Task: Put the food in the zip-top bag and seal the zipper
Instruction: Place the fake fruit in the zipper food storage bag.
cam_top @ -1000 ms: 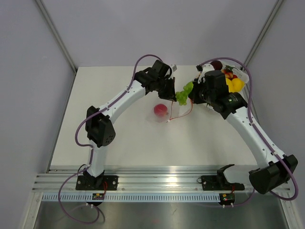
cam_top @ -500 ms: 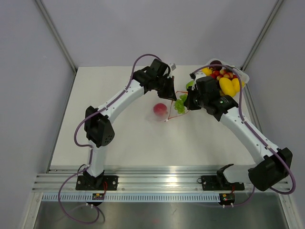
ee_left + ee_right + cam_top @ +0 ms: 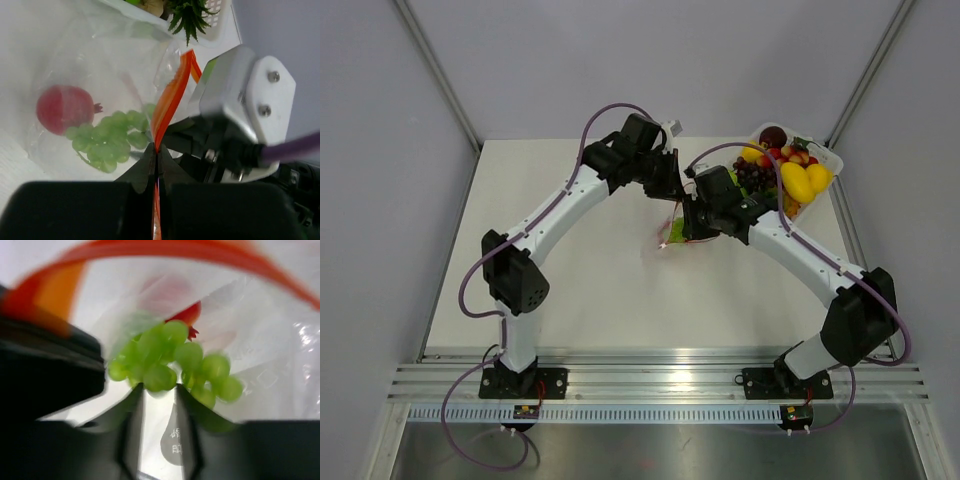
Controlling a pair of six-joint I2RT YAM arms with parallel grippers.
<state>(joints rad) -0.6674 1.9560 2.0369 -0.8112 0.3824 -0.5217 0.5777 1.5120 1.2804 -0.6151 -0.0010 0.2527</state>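
Note:
The clear zip-top bag [image 3: 60, 65] lies mid-table, mostly hidden under both grippers in the top view [image 3: 663, 241]. My left gripper [image 3: 156, 152] is shut on the bag's orange-red zipper strip [image 3: 170, 95] and holds the mouth up; it also shows in the top view [image 3: 672, 190]. My right gripper [image 3: 159, 387] reaches into the bag mouth, opening to let go of a bunch of green grapes [image 3: 165, 365]; in the top view it sits just right of the left one [image 3: 688, 222]. Inside the bag the grapes [image 3: 107, 137] rest beside a red round fruit [image 3: 64, 109]. The zipper arcs above in the right wrist view [image 3: 200, 250].
A white tray [image 3: 827, 160] at the back right holds several toy fruits: yellow pieces [image 3: 798, 182], dark grapes [image 3: 752, 176] and small red ones. Its edge with a spiky green top shows in the left wrist view [image 3: 220, 25].
My right gripper has carried the green grapes left from the tray into the bag mouth. The left gripper stays clamped on the zipper; the red fruit is now hidden in the top view.

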